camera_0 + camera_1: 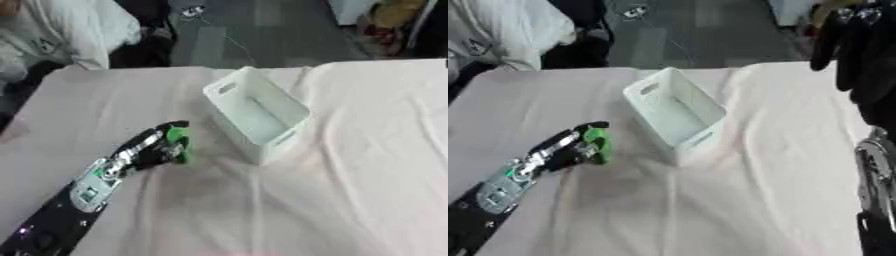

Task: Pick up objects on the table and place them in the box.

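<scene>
A green object is in my left hand, whose fingers are curled round it just left of the white box. The hand and object are low over the pale tablecloth, slightly apart from the box's near left wall. The box is empty inside and sits near the table's middle, askew. My right hand shows only in the right eye view, raised at the upper right edge with dark fingers pointing mostly upward, holding nothing.
The table is covered with a wrinkled pale cloth. A person in white sits beyond the far left corner. Dark floor and a cable lie past the far edge.
</scene>
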`<state>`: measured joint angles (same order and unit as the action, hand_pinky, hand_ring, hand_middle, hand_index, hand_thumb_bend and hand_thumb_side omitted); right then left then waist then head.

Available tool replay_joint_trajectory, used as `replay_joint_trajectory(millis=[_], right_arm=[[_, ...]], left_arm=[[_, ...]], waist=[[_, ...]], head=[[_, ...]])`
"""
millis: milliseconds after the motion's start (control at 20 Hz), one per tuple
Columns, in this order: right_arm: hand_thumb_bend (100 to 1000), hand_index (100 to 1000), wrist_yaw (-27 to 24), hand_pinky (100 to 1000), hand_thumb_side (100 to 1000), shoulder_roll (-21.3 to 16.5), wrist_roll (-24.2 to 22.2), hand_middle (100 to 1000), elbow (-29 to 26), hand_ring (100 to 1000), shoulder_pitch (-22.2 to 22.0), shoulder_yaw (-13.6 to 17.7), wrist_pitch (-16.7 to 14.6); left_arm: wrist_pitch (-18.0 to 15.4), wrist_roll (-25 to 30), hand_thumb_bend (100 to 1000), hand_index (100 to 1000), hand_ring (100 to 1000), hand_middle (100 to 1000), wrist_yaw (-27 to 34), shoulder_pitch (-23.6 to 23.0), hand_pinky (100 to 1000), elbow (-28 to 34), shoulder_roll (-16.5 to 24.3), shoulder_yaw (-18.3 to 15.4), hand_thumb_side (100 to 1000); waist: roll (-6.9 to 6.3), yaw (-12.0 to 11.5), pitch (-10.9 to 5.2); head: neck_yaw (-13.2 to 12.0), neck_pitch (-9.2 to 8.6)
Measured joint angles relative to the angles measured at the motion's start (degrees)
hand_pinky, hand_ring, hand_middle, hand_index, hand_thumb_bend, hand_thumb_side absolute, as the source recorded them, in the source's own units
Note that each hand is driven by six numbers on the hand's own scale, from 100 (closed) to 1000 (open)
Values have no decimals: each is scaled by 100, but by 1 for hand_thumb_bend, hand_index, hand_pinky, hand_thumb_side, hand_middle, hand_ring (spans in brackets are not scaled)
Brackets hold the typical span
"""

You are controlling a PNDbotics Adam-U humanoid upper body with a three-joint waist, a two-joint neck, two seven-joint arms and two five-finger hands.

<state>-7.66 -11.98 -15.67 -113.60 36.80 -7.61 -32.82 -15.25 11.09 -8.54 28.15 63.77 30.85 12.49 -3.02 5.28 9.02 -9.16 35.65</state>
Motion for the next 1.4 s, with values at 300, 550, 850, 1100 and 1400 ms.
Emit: replay_joint_trajectory(millis=[300, 550, 850, 1100, 1400], right_arm=[[112, 370, 0, 289, 1000, 1, -2, 188, 0, 199, 0, 0, -2], [112, 370, 0, 289, 1000, 1, -2, 188, 0, 199, 0, 0, -2], [112, 370, 0, 289, 1000, 2, -2, 189, 0, 199, 0, 0, -2], [113, 370, 0, 289, 1000, 3, -3, 189, 0, 199, 0, 0, -2], [114, 370, 0, 289, 1000, 4, -13, 188, 0, 198, 0, 0, 9]], left_arm=[[-38, 6, 119, 1000, 742, 968, -83, 32, 1000, -84, -11, -19, 832], [-42, 8, 119, 1000, 749, 972, -188, 62, 1000, -155, -12, -34, 817], [-67, -24, 117, 1000, 747, 971, -354, 86, 1000, -223, -16, -40, 803], [-80, -51, 111, 1000, 751, 972, -455, 126, 1000, -282, -20, -69, 790], [-65, -68, 100, 1000, 721, 967, -524, 138, 1000, -332, -64, -106, 766]], waist=[[0, 5, -1], [0, 8, -17], [0, 10, -30], [-1, 19, -30], [-2, 19, -33]], head=[[0, 0], [0, 0], [0, 0], [0, 0], [0, 0]])
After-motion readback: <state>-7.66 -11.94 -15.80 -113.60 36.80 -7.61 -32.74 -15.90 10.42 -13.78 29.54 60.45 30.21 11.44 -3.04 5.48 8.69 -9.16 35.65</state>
